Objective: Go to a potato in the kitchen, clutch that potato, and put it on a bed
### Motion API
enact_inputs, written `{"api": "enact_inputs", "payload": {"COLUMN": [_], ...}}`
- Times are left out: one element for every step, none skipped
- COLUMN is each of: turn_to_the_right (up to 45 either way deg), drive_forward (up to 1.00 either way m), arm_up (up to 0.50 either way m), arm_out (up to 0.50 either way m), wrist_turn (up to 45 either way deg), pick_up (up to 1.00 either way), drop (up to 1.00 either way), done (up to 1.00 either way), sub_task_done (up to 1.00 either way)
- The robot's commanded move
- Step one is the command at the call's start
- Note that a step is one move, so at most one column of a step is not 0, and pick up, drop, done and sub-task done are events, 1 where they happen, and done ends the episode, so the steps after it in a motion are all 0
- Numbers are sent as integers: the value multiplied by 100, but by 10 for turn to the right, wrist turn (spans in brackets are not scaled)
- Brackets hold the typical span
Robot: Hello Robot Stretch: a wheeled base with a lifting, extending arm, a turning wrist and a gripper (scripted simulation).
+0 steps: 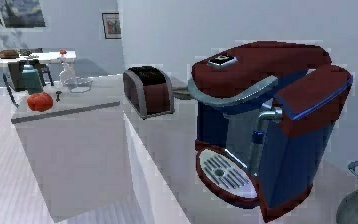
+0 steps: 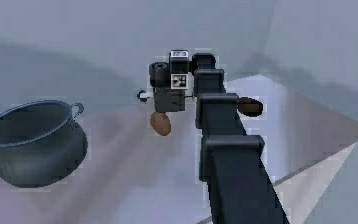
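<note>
The arm (image 2: 235, 165) rises as a dark square bar from the bottom edge and steps narrower, section by section, toward its far end. Just right of the hand (image 2: 153, 93), on the wrist, sit two small white squares (image 2: 173, 72) with black marks, one a little above the other. The hand's dark body points leftward, and its thin fingers are hard to make out. A brown rounded lump (image 2: 161, 123) shows just below the hand; whether the hand holds it cannot be told.
</note>
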Motion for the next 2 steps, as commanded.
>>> {"api": "enact_inputs", "payload": {"turn_to_the_right": [0,0], "drive_forward": [0,0], "arm_up": [-12,0], "arm_out": [0,0], "wrist_turn": [0,0], "pick_up": [0,100], "drop": [0,0], "done": [0,0], "sub_task_done": [0,0]}}
